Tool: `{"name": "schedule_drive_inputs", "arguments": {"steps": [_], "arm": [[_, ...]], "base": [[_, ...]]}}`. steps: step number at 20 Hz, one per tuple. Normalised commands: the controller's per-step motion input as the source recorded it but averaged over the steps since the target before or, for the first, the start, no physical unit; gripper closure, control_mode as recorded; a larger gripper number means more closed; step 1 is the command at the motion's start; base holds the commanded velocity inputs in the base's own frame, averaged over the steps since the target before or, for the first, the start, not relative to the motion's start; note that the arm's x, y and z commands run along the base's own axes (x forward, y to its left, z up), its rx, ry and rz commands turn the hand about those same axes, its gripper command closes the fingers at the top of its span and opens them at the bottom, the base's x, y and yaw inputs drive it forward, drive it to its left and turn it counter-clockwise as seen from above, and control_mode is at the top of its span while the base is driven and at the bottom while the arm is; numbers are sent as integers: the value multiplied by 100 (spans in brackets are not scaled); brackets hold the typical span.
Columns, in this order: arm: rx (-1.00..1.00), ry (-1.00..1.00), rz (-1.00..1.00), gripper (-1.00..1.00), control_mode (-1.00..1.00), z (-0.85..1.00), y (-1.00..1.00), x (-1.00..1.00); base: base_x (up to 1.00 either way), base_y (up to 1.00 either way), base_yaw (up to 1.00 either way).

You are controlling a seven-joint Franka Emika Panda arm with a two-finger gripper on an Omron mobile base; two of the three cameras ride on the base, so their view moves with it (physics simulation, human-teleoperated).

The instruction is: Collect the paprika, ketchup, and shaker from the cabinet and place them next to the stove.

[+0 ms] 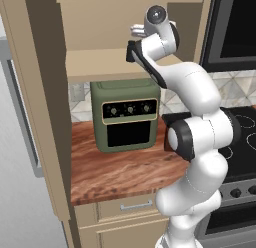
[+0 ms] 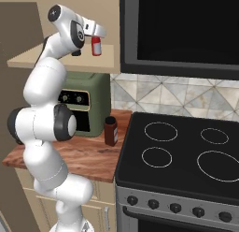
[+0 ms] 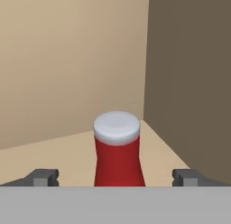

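The ketchup (image 3: pixel 118 157), a red bottle with a pale round top, stands upright on the cabinet's shelf (image 3: pixel 54 157) near the corner of its inner walls. My gripper (image 3: pixel 116 178) is open, with one fingertip on each side of the bottle and clear gaps between. From the right base view the ketchup (image 2: pixel 96 47) stands just below my gripper (image 2: pixel 95 32) inside the cabinet (image 2: pixel 28 61). The paprika (image 2: pixel 110 131), a dark brown jar with a black cap, stands on the wooden counter beside the stove (image 2: pixel 186 154). The shaker is on the cabinet's shelf, partly behind my arm.
An olive-green toaster oven (image 1: pixel 127 114) sits on the wooden counter (image 1: pixel 115 177) under the cabinet shelf (image 1: pixel 100 63). A dark microwave (image 2: pixel 182 30) hangs above the stove. Below the counter is a drawer with a metal handle (image 1: pixel 135 206).
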Motion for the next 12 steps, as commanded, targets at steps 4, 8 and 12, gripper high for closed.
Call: {"name": "schedule_drive_inputs", "arguments": {"steps": [4, 8, 12], "arm": [[0, 0, 0, -100, -100, -6, -5, 5], [0, 0, 0, -100, -100, -5, -3, 3], [0, 0, 0, -100, -100, -3, -1, 4]], "base": [[0, 0, 0], [0, 0, 0], [0, 0, 0]]}}
